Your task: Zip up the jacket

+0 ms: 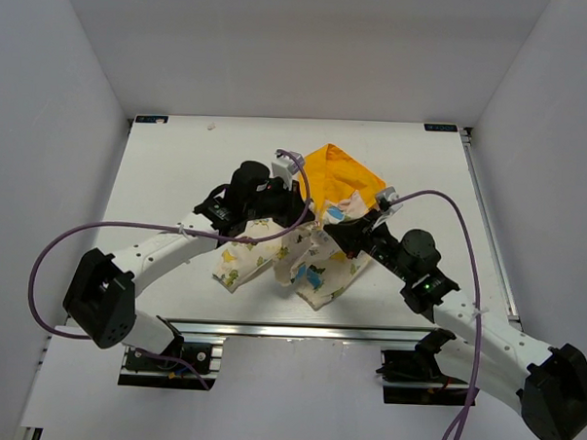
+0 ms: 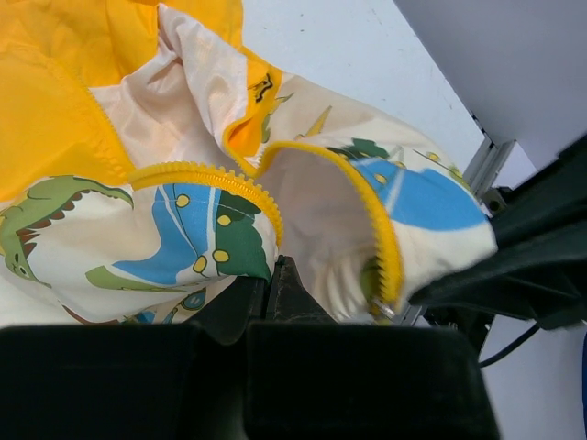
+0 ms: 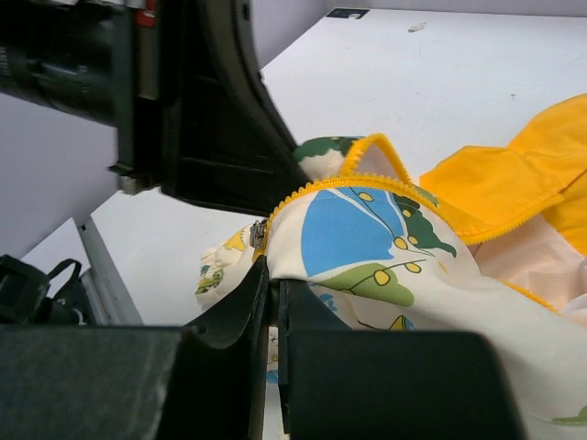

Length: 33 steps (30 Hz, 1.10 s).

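The jacket (image 1: pixel 317 242) lies mid-table, cream with dinosaur prints, its yellow hood (image 1: pixel 342 175) toward the back. My left gripper (image 1: pixel 292 218) is shut on the jacket's left front panel (image 2: pixel 174 243) beside the yellow zipper teeth (image 2: pixel 211 179). My right gripper (image 1: pixel 344 226) is shut on the right front panel (image 3: pixel 367 238) just below the metal zipper slider (image 3: pixel 259 233). The slider also shows in the left wrist view (image 2: pixel 383 310) at the bottom of the right zipper edge. The two front edges stand apart, with white lining (image 2: pixel 316 225) showing between them.
The white table (image 1: pixel 179 166) has walls on three sides. An aluminium rail (image 1: pixel 298 329) runs along the near edge. Purple cables (image 1: pixel 440 202) loop over both arms. The left arm's gripper is close beside the right gripper.
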Available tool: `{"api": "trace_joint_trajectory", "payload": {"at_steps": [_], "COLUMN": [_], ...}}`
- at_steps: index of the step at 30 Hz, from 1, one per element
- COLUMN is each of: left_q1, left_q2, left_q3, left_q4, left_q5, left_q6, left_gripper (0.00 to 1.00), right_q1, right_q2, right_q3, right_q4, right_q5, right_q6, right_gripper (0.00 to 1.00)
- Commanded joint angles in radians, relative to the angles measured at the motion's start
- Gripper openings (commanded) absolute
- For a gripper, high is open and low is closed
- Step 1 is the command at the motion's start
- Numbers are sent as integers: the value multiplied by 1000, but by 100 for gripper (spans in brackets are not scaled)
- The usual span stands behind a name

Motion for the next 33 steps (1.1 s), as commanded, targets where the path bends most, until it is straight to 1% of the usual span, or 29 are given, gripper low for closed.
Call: {"api": "trace_joint_trajectory", "payload": {"at_steps": [1, 7, 10, 11, 13, 17, 18, 21, 24, 27, 29, 30, 31, 32, 33], "left_q1": [1, -1, -1, 1, 1, -1, -1, -1, -1, -1, 1, 1, 2, 5, 7], "left_q2": [-85, -122, -136, -136, -134, -126, -128, -140, -154, -165, -163, -159, -157, -156, -153], "left_q3": [-12, -29, -35, -34, -35, -35, -37, -37, -31, -19, 4, 15, 24, 38, 43], "left_q4": [48, 44, 22, 18, 16, 10, 9, 7, -4, -14, -21, -22, -16, 5, 21], "left_q5": [59, 113, 125, 134, 171, 193, 196, 188, 171, 112, 41, 30, 26, 29, 39], "left_q6": [21, 44, 65, 68, 71, 76, 78, 84, 94, 99, 91, 91, 90, 88, 90], "left_gripper": [0, 0, 0, 0, 0, 0, 0, 0, 0, 0, 0, 0, 0, 0, 0], "right_q1": [-2, -5, -5, -7, -8, -12, -13, -22, -28, -35, -36, -38, -39, -39, -39], "right_q2": [29, 103, 113, 121, 132, 150, 147, 124, 86, 41, 5, -6, -30, -41, -49], "right_q3": [-8, 2, -12, -18, -23, -38, -47, -93, -145, -207, -224, -228, -225, -221, -219], "right_q4": [97, 173, 221, 265, 299, 403, 460, 550, 595, 678, 683, 668, 610, 582, 559], "right_q5": [69, 133, 170, 174, 176, 156, 152, 162, 179, 179, 156, 139, 121, 75, 61], "right_q6": [-22, -30, -31, -34, -33, -21, -9, 7, 18, 24, 19, 13, 12, 7, 4], "right_gripper": [0, 0, 0, 0, 0, 0, 0, 0, 0, 0, 0, 0, 0, 0, 0]}}
